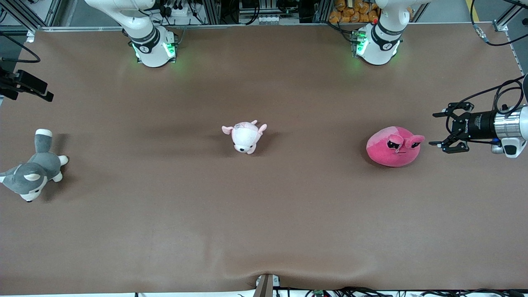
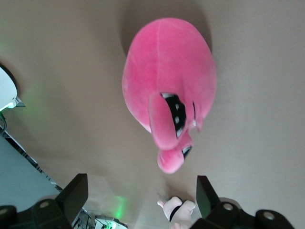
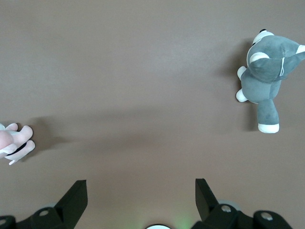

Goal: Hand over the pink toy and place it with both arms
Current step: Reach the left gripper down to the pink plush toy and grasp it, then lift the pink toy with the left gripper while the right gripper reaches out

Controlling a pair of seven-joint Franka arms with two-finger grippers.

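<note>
Two arms serve the brown table (image 1: 264,231), where the pink toy (image 1: 394,147) lies toward the left arm's end, just beside the left gripper (image 1: 438,128), jaws apart, while the right gripper (image 3: 141,198), jaws apart, waits; shallow pinches could slip off soft plush.
</note>
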